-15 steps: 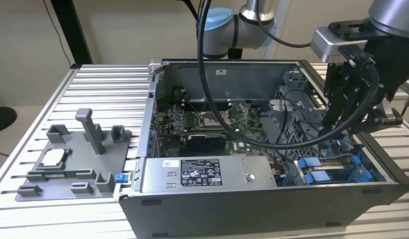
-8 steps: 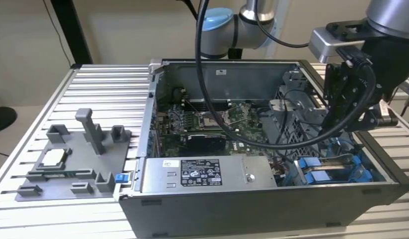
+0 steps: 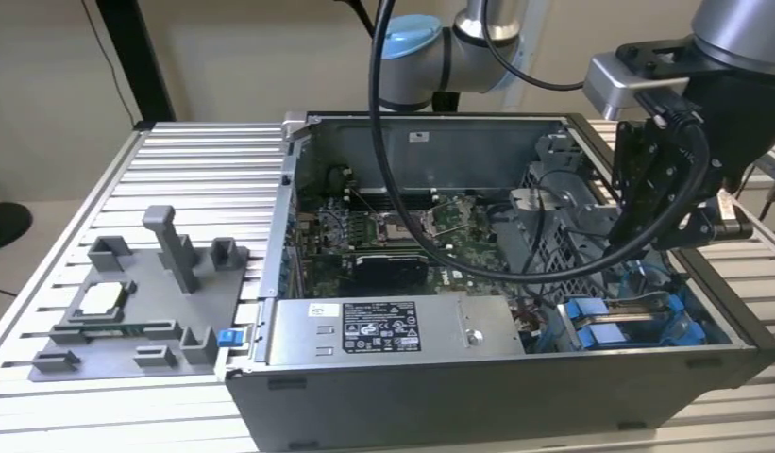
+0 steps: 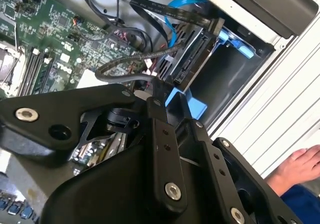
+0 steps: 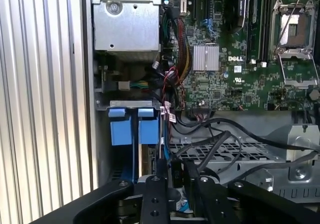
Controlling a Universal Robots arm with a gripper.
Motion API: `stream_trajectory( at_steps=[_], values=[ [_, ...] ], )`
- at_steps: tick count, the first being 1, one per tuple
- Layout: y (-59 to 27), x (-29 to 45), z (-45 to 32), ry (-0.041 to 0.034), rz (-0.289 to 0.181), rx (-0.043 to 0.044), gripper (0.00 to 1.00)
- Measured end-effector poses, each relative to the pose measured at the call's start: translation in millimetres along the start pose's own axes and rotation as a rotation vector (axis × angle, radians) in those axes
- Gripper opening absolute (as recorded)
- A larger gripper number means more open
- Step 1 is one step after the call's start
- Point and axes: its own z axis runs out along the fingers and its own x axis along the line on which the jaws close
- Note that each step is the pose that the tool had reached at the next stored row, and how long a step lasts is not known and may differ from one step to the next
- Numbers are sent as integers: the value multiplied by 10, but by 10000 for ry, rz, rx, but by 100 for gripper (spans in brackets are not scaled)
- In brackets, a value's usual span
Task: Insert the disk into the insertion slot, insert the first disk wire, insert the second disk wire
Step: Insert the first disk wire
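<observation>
We are hovering the gripper [image 5: 176,165] just over the insertion slot [image 3: 632,321], where the disk [image 4: 192,59] seems seated between blue rails. We cannot tell what the claw is doing. We are judging the black flat wire [image 4: 170,11] needs squaring to the disk's connector edge.

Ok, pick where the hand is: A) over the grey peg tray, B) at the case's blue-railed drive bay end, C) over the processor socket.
B: in the exterior view the hand hangs above the insertion slot with its blue rails, far from the grey peg tray.
</observation>
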Motion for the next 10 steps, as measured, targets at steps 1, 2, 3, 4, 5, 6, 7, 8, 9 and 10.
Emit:
stream_trajectory(
  at_steps=[1, 2, 3, 4, 5, 6, 7, 8, 9, 10],
  values=[
    [0, 0, 0, -3, -1, 16, 100],
    [-1, -1, 1, -7, -2, 29, 100],
    [-1, -1, 1, -10, -2, 42, 100],
    [-1, -1, 1, -11, -3, 51, 100],
    [0, -2, 2, -13, -2, 59, 100],
    [-1, -2, 2, -14, -3, 65, 100],
    [0, -3, 2, -14, -3, 70, 100],
    [0, -3, 2, -15, -3, 72, 100],
    [0, -3, 2, -14, -3, 72, 0],
    [0, -3, 2, -14, -3, 73, 0]
  ],
)
